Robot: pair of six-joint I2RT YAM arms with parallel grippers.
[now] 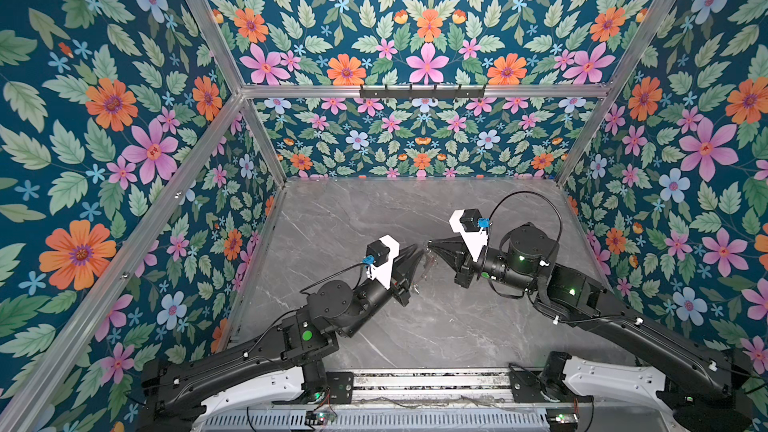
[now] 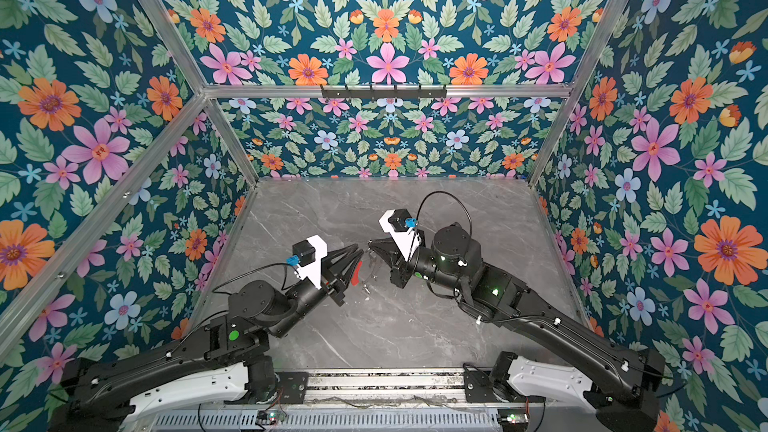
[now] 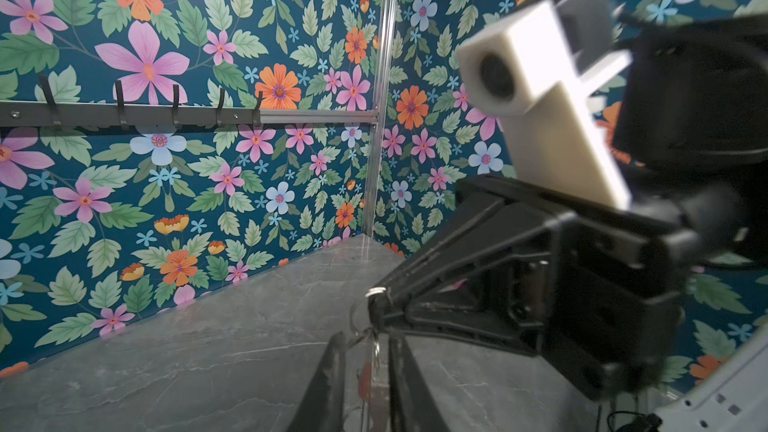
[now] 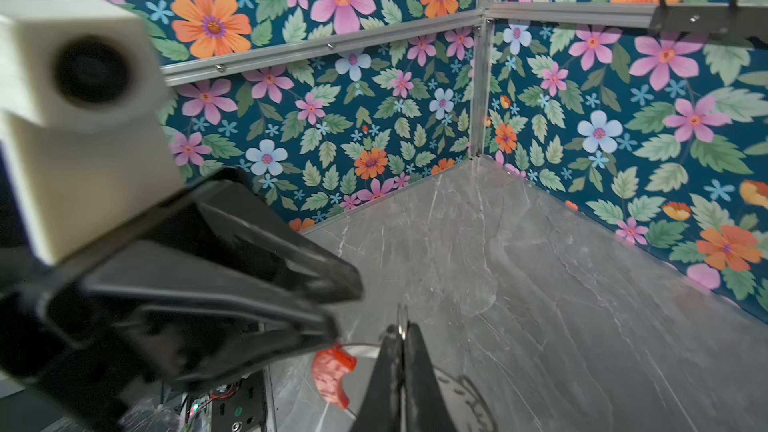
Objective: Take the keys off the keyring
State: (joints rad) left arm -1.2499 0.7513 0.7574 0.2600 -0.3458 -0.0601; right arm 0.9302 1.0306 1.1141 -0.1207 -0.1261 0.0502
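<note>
**Two grippers meet over grey marble in a flowered booth**

The floor is a grey marble-look tabletop (image 1: 415, 326) veined in white, walled on three sides by floral wallpaper (image 1: 104, 118) of pink, orange and pale blue blooms on teal. Aluminium frame rails (image 1: 291, 91) run along the seams, and a dark hook rack (image 1: 422, 92) sits on the back rail at twelve o'clock.

Near the middle of the tabletop the left gripper (image 2: 356, 257) and right gripper (image 2: 371, 248) point tip to tip, held above the surface. The keyring (image 2: 368, 272) hangs between them, its red sleeve (image 2: 356, 273) just beside the left fingers at about five o'clock of their tips. The right jaws are pressed together on a small metal ring (image 4: 401, 320) of the keyring. The left jaws stand narrowly apart with the hoop between them. The keys cannot be made out clearly.
</note>
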